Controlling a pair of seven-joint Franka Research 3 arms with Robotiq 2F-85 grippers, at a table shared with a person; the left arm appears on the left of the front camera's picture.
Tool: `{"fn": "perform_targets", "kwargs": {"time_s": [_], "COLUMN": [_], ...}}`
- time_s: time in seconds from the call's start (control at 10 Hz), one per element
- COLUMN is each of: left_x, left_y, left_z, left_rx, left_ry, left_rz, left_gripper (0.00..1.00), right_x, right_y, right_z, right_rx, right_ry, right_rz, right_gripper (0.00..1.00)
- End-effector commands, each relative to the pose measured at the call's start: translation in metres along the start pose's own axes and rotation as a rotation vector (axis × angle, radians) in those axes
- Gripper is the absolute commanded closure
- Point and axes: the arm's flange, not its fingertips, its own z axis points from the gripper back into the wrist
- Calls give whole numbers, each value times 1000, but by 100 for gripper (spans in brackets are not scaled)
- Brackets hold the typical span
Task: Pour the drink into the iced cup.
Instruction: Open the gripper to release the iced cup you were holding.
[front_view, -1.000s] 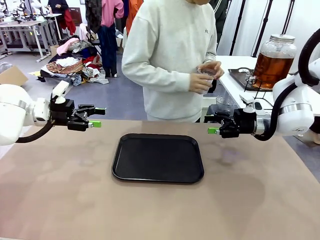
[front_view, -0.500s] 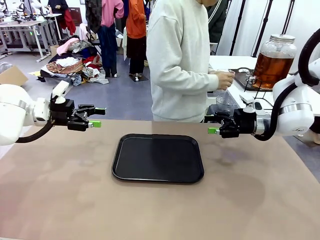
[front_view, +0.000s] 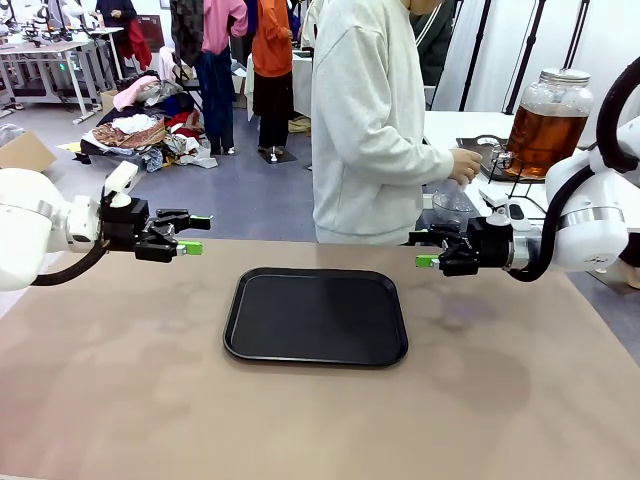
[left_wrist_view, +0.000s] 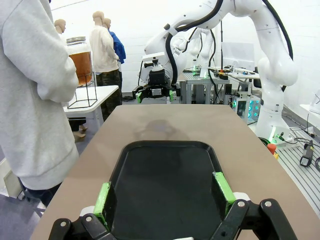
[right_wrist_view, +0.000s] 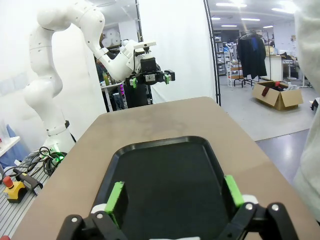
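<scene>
Flanking the black tray (front_view: 316, 316) — left gripper (front_view: 192, 235), right gripper (front_view: 424, 250) — both agape.

front view: looks across the black tray (front_view: 316, 316) toward the far side.
left wrist view: low, facing over the tray (left_wrist_view: 165, 190).
right wrist view: opposite side, same tray (right_wrist_view: 167, 180) shared.

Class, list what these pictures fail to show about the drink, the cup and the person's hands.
- Front view: what the person's hand holds by the drink jar is too small to tell.
- Front view: the person's other hand is hidden behind the body.
- Left wrist view: the drink jar is partly covered by the person's sleeve.
- Right wrist view: the person is cut off by the picture's right edge.
</scene>
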Motion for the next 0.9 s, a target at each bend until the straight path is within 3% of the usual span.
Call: {"fn": "perform_targets", "kwargs": {"time_s": [0.0, 0.8], "left_x": [1, 1], "left_y": [0, 0], "left_z": [0, 0], "left_rx": [0, 0], "left_ry": [-1, -1], "left_rz": [-2, -2], "left_gripper": [0, 0], "right_x": [2, 2], "right_y": [0, 0], "right_z": [0, 0], "right_rx": [3, 3], "right_ry": [-5, -5], "right_rz": [3, 3], "right_gripper": [0, 0]}}
